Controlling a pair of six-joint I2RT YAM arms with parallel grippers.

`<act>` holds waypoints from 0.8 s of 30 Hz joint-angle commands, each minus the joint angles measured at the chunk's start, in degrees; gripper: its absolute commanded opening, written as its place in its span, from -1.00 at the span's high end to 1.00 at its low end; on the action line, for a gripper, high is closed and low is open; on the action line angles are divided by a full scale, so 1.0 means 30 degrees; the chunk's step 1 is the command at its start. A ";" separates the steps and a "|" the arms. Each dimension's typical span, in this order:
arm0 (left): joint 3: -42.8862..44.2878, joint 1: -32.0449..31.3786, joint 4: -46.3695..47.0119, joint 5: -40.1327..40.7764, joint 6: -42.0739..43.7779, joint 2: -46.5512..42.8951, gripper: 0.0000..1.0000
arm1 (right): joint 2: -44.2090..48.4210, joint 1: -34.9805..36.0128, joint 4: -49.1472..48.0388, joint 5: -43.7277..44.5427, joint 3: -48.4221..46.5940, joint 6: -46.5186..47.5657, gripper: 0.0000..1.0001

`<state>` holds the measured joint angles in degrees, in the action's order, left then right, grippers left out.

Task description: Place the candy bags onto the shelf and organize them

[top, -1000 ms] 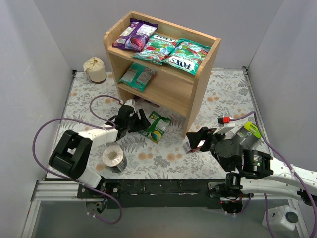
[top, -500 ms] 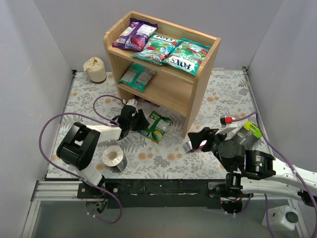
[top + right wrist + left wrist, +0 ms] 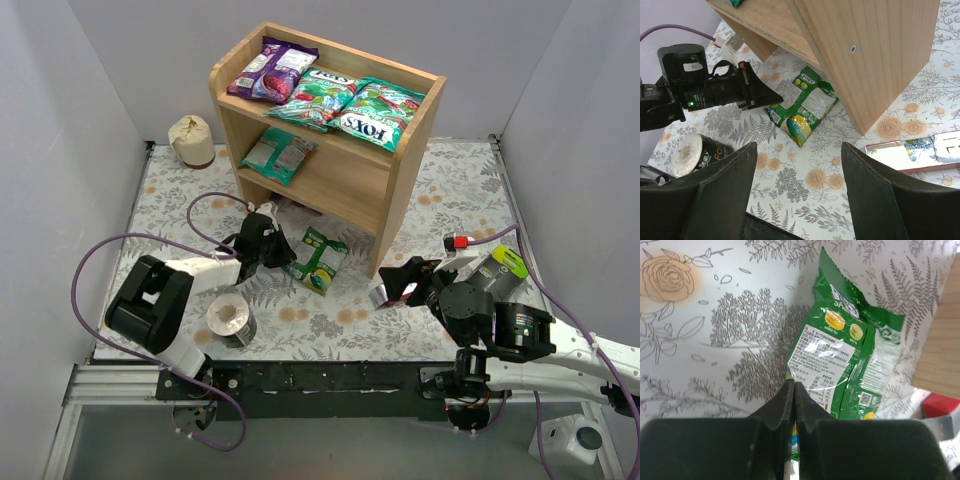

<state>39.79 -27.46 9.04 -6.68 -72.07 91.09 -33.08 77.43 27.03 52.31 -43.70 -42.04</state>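
One green candy bag (image 3: 840,360) is laid flat on the floral table cover (image 3: 455,185), just in front of the shelf (image 3: 405,185) and outside it. Its near corner is pinched between the closed fingers of the left gripper (image 3: 791,385); the rest of the bag is spread ahead of the fingertips. The right gripper (image 3: 398,282) is held wide open beside a red-and-white box (image 3: 912,147), with nothing gripped, apart from that bag.

Count: one purple bag (image 3: 270,68) and two FOX'S bags (image 3: 380,112) are seen on the top tier; these overlap, so the exact number cannot be told. One teal-green bag (image 3: 278,152) is seen on the lower tier. One tape roll (image 3: 232,318) is set by the left arm.
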 commanded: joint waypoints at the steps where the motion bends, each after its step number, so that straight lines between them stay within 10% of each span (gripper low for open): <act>1: 0.0329 -0.0016 -0.1982 -0.0759 0.0118 -0.2728 1.00 | -0.0105 0.0089 -0.0307 0.0228 -0.0169 -0.0137 -0.51; 24: 0.7066 -0.0016 -1.0805 -0.4248 0.1701 -1.1260 1.00 | 0.0040 0.0089 -0.0337 0.0784 -0.0433 0.0274 -0.51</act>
<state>54.43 -27.51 -21.45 -15.51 -67.77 59.90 -33.36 77.43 27.00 52.69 -43.70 -41.78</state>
